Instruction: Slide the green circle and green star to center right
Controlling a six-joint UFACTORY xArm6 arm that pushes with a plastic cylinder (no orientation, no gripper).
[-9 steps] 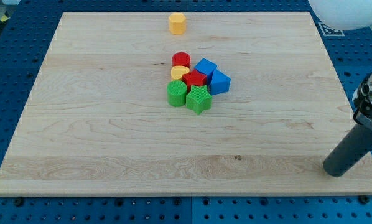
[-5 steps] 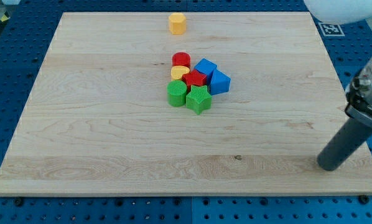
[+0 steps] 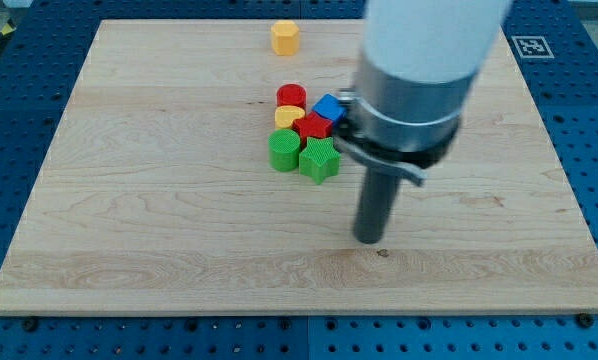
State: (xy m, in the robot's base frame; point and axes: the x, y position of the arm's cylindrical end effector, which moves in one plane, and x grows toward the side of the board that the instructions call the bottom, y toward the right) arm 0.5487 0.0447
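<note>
The green circle (image 3: 284, 150) and the green star (image 3: 319, 160) sit side by side at the bottom of a cluster near the board's middle. My tip (image 3: 368, 240) rests on the board below and to the right of the green star, apart from it. The arm's white and dark body hides the area right of the cluster.
The cluster also holds a red circle (image 3: 291, 95), a yellow block (image 3: 289, 115), a red star (image 3: 312, 126) and a blue block (image 3: 328, 107), partly hidden by the arm. A yellow hexagon (image 3: 285, 37) stands alone near the view's top. The wooden board (image 3: 129, 220) lies on a blue pegboard.
My tip has swept from the board's bottom right edge leftward to just below and right of the cluster. The arm now covers the second blue block. No block has visibly moved.
</note>
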